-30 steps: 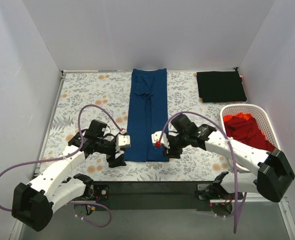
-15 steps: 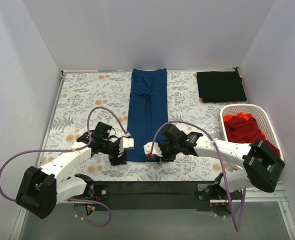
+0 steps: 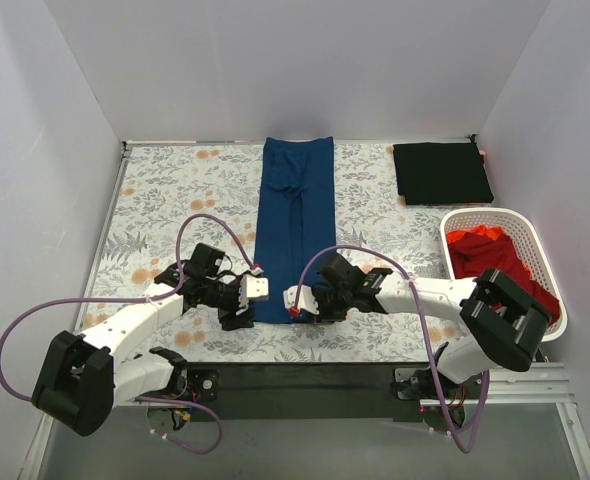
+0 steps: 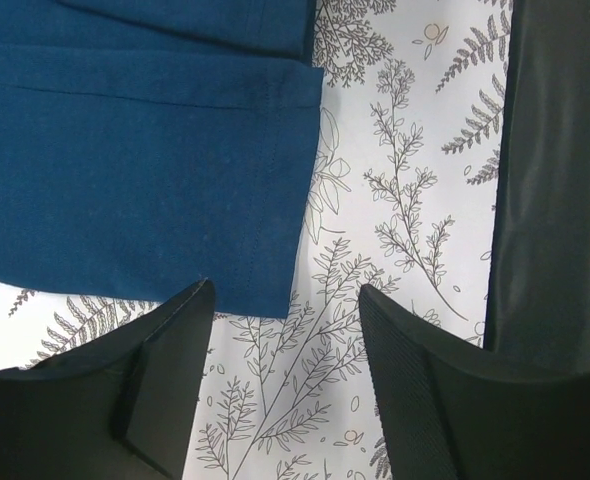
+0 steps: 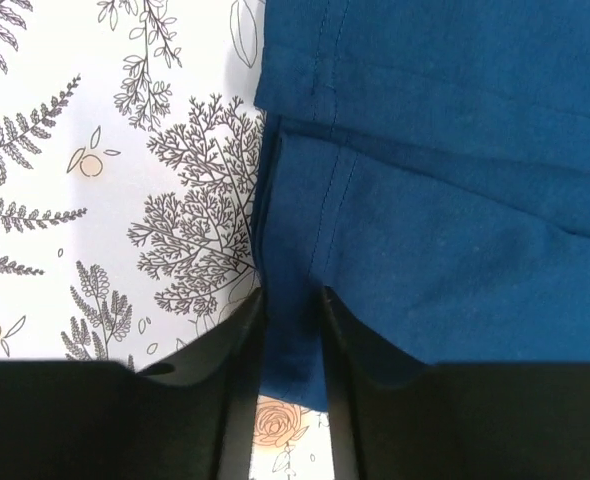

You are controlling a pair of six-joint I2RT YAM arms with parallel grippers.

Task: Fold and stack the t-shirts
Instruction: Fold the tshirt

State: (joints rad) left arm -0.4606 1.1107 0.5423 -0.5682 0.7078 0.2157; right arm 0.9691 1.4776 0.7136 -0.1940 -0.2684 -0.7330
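Hem, navy trousers (image 3: 295, 230): right gripper (image 5: 293, 310) newly pinching corner cloth; left gripper (image 4: 285, 300) arrived, spread (not gripping); fold-lift pending.

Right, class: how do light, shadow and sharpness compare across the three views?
Top external view: even, soft light, barely any shadow, all sharp. Left wrist view: blue trouser stitching crisp, fingers dark. Right wrist view: seam crisp, fingers black silhouettes.

The flowery counter (image 3: 165, 190) holds a long folded pair of blue trousers in the middle, a black t-shirt (image 3: 442, 172) far right, and a white basket (image 3: 487, 212) nearer, on the right.
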